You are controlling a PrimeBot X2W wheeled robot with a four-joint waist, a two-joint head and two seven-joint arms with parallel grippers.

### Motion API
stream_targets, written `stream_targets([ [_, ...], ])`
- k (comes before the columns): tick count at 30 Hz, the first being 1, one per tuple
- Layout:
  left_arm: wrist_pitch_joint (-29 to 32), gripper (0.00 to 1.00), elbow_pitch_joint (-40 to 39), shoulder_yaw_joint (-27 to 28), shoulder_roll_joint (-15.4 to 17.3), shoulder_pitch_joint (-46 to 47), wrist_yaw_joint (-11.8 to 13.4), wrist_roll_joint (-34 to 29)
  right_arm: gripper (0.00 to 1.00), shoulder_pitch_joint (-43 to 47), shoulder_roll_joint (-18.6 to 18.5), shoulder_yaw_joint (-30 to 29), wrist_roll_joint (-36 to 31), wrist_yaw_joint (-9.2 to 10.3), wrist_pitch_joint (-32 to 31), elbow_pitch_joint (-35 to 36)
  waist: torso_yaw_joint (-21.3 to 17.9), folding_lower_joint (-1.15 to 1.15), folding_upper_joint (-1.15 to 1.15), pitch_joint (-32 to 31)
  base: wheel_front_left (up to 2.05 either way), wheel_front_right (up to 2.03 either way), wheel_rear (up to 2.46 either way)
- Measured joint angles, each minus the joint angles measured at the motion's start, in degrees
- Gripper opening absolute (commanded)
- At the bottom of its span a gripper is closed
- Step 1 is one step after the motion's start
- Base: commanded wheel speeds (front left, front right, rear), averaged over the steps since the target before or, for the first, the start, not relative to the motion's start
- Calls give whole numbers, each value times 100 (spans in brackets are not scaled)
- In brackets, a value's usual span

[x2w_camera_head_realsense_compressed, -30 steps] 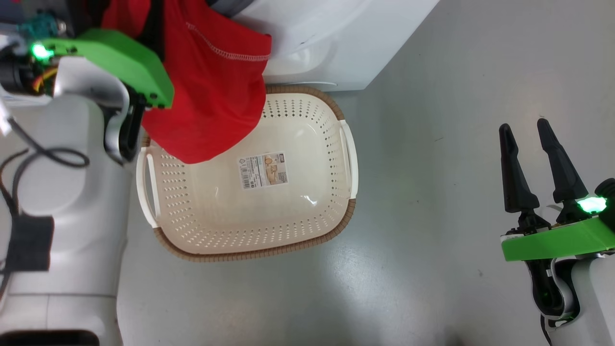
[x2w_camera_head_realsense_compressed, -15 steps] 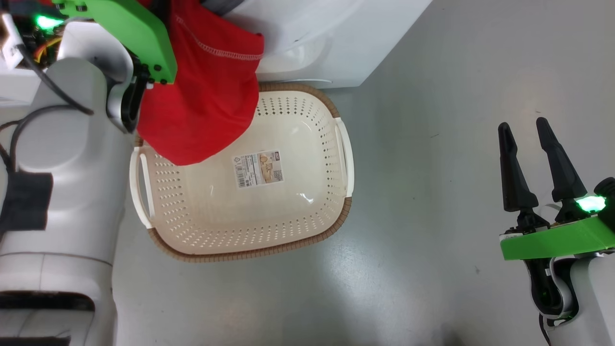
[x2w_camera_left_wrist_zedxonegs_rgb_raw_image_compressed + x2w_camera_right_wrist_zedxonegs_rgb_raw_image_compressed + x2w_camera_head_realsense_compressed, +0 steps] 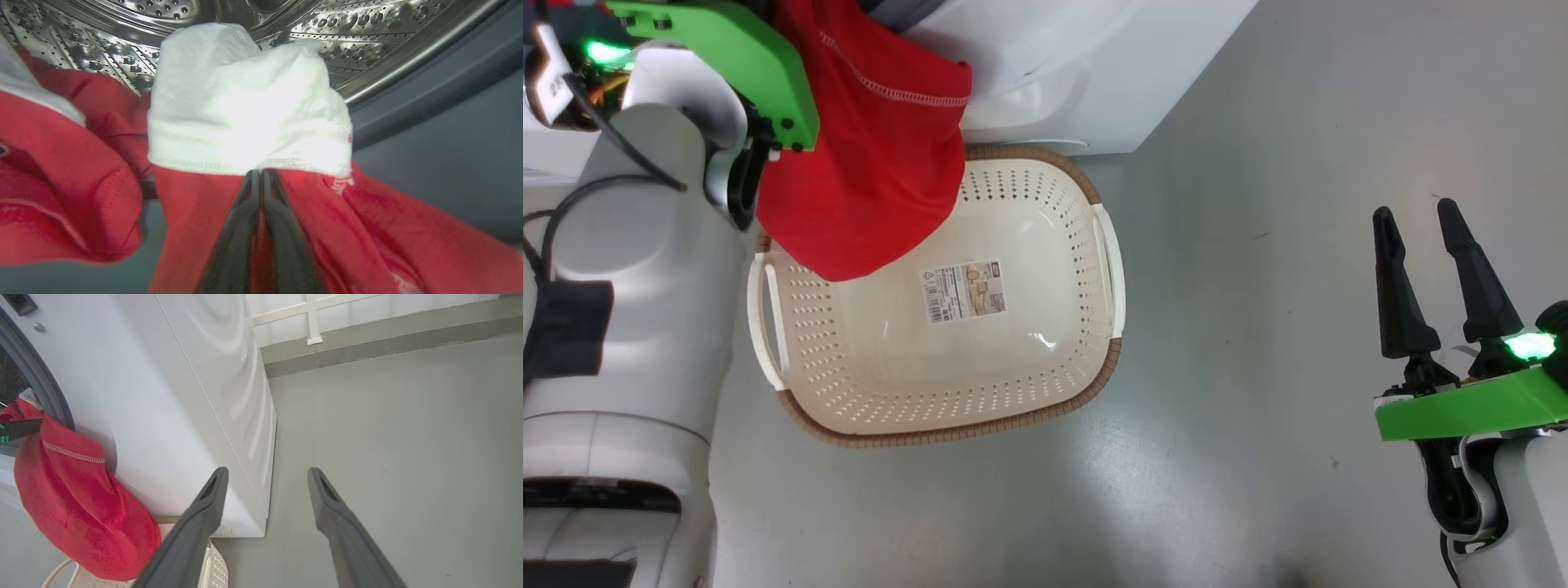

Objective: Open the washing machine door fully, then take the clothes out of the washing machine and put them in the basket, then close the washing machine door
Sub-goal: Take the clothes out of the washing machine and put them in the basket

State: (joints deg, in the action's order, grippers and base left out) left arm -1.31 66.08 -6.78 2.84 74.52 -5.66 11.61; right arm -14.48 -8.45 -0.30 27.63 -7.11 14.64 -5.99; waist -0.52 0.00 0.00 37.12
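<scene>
While the clothes (image 3: pixel 874 163) hang from the washing machine (image 3: pixel 1062 73) over the basket (image 3: pixel 947 431) in the head view, the right hand (image 3: pixel 1413 211) waits spread. Left wrist view: the left hand (image 3: pixel 260 177) has just pinched them, so pulling can start. Right wrist view: they drape from the opening.

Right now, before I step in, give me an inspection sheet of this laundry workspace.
Surface: smooth grey floor.
Job's things: cream perforated plastic basket with brown rim, no clothes lying in it yet; bright red fabric garment with white trim hanging from the opening of the white front-loading washing machine, over the basket's edge.
Clutter: nothing seen.
End effectors: left end effector shut on the garment at the mouth of the perforated steel drum; right end effector open, holding nothing, over the floor.
Cables: black cable looped on the left arm.
Surroundings: pale wall with white frame behind the machine.
</scene>
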Motion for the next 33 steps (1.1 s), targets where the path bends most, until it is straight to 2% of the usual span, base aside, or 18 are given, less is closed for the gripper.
stream_targets([
  [2, -115, 0, 67, -4, 0, 2, -1, 8, 100, 0, -2, -7, 0, 0, 0, 0, 10, 0, 0, -22, 0, 0, 0],
  [18, -1244, 0, -1, 15, -22, -225, -144, 455, 100, 30, -29, -40, 0, 0, -1, -4, 126, 0, 0, -280, 0, 0, 0],
  [22, -1300, 0, -506, -54, -68, -759, -151, 850, 100, 53, -32, -40, 0, 0, 0, -9, 165, 0, 0, -392, 0, 0, 0],
  [28, -1315, 0, -1516, -487, -132, -1712, -152, 1537, 100, 243, -38, -41, 0, 0, -1, -12, 200, 0, 0, -514, 0, 0, 0],
  [33, -1316, 0, -2325, -708, 12, -2536, -152, 1931, 100, 259, -40, -34, 0, 0, -1, -14, 218, 0, 0, -596, 0, 0, 0],
])
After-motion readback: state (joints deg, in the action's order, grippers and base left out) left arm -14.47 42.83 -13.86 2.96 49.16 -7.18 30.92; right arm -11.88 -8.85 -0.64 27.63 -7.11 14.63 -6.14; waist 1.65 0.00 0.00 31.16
